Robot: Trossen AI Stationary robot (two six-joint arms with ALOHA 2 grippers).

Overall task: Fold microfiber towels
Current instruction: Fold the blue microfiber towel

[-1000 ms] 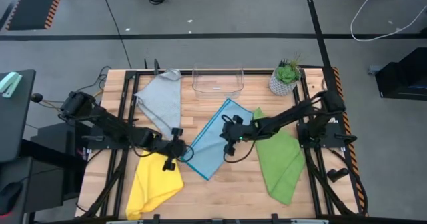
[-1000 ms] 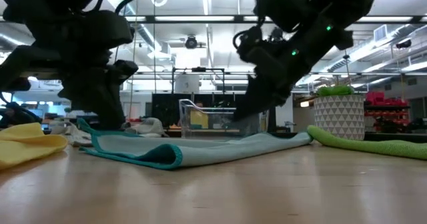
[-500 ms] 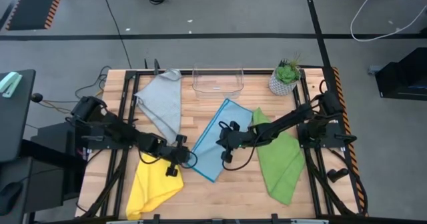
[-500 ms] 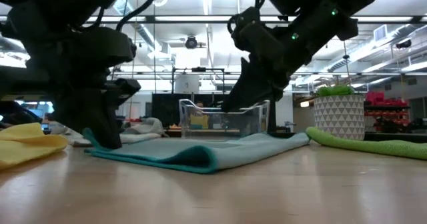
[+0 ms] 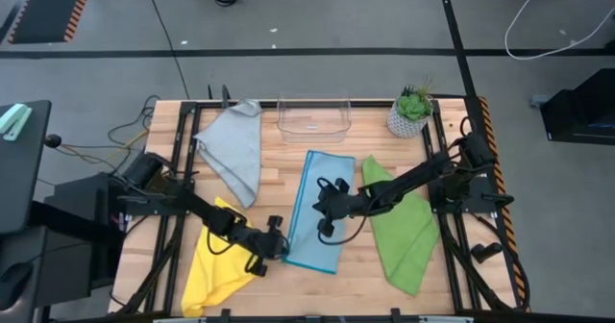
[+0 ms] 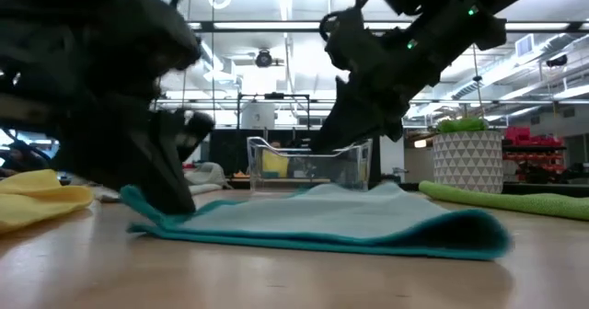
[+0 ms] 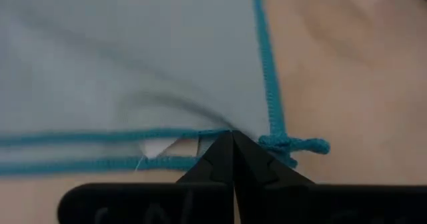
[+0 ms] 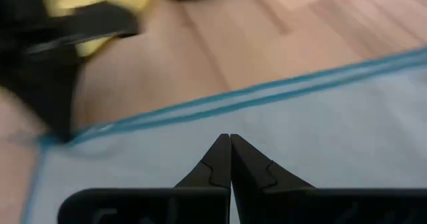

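Note:
The light blue towel (image 5: 320, 208) lies folded double on the table's middle, its long sides running near to far; it also shows in the low view (image 6: 350, 222). My left gripper (image 5: 281, 249) is down at its near left corner, shut on it (image 7: 231, 141). My right gripper (image 5: 320, 211) hangs shut over the towel's middle, and the low view (image 6: 322, 148) shows it clear of the cloth. Spread on the table are the grey towel (image 5: 233, 145) at the far left, the yellow towel (image 5: 221, 265) at the near left and the green towel (image 5: 402, 227) at the right. My left gripper pinches the light blue towel's near left corner (image 7: 250, 132) between its two shut fingertips, where two stitched edges run one over the other. The fingers come slanting down from the table's left. The corner sits low at the table top (image 6: 152, 212), and the rest of the towel lies flat.
A clear plastic bin (image 5: 314, 118) and a potted plant (image 5: 411, 111) stand at the table's far edge. Bare wood lies near the front edge between the yellow and green towels.
My left gripper has gone toward the near edge and to the right, sinking, with the blue towel's corner. The towel has swung from a diagonal to lie straight, near to far; its far end has hardly shifted. My right gripper has stayed clear of the cloth, shifted a little toward the near edge and rolled.

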